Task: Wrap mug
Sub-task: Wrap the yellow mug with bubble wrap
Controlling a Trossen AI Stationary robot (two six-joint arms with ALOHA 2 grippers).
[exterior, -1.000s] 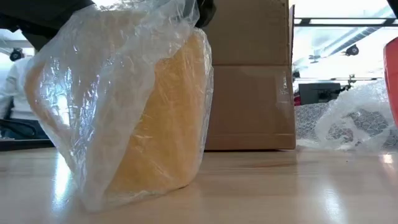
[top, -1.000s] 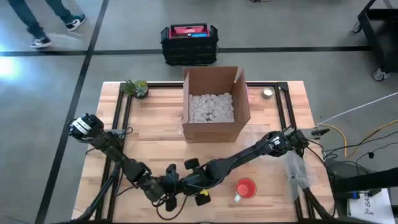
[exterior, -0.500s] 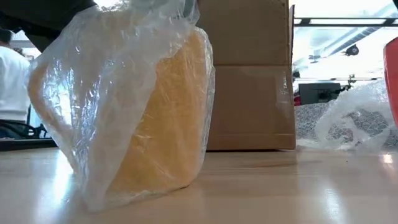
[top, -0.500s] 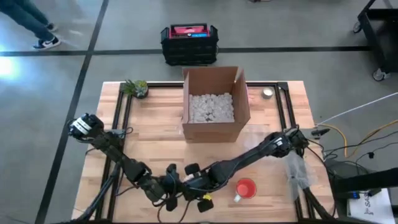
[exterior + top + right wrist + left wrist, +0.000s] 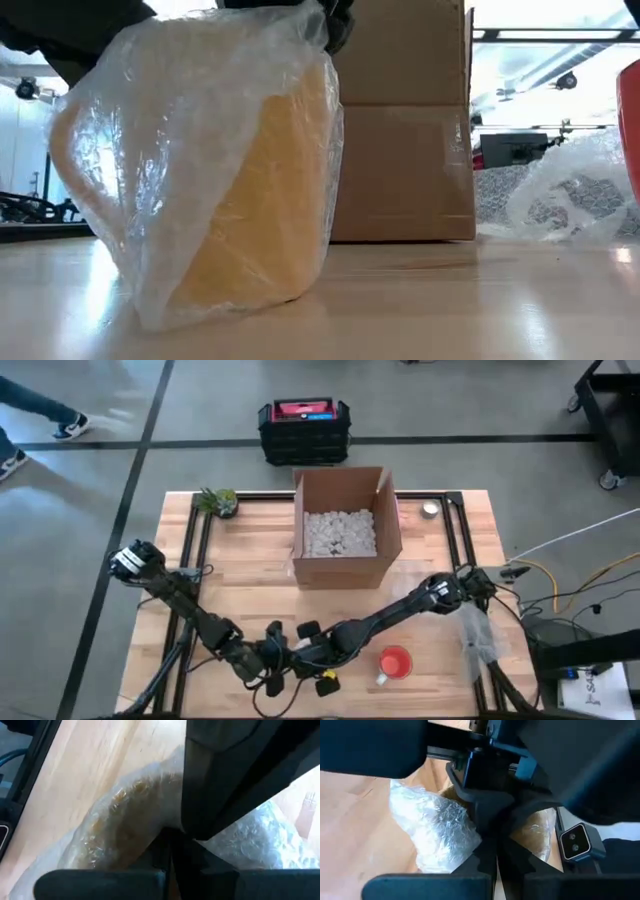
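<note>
Item: yellow mug (image 5: 265, 190), upright on table (image 5: 480, 300), inside bubble wrap (image 5: 170, 150). My left gripper (image 5: 272, 658) and right gripper (image 5: 305, 652) both apparently pinch the wrap.

obstacles: cardboard box (image 5: 345, 525) mid-table; red cup (image 5: 394, 662) near front | free: bare left table (image 5: 245, 565)

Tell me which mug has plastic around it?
The yellow mug, near the front edge where both claws meet, is covered in clear plastic wrap. The red mug stands bare to its right.
</note>
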